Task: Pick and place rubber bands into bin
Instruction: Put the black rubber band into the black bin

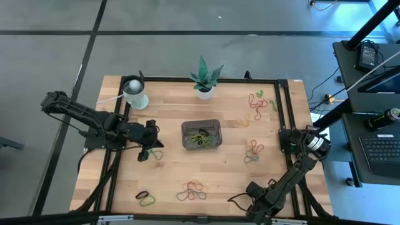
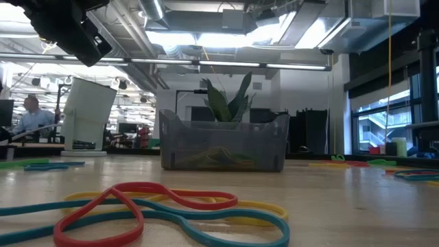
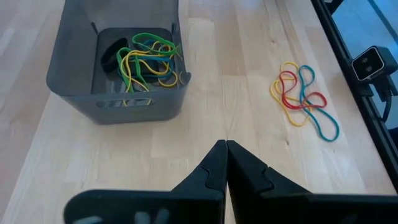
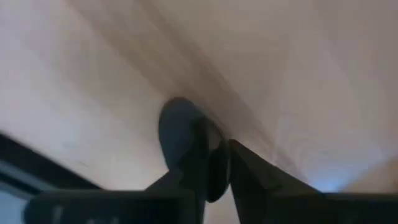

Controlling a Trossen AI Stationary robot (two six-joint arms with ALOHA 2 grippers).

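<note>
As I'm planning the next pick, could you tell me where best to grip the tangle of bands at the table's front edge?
Probably from straight above: the tangle lies flat on the table. Pinch where its strands cross in the middle, so that several lift together.

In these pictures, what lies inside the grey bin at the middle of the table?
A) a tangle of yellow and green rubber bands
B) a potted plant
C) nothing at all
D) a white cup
A: the left wrist view shows yellow and green rubber bands lying tangled inside the bin.
</note>
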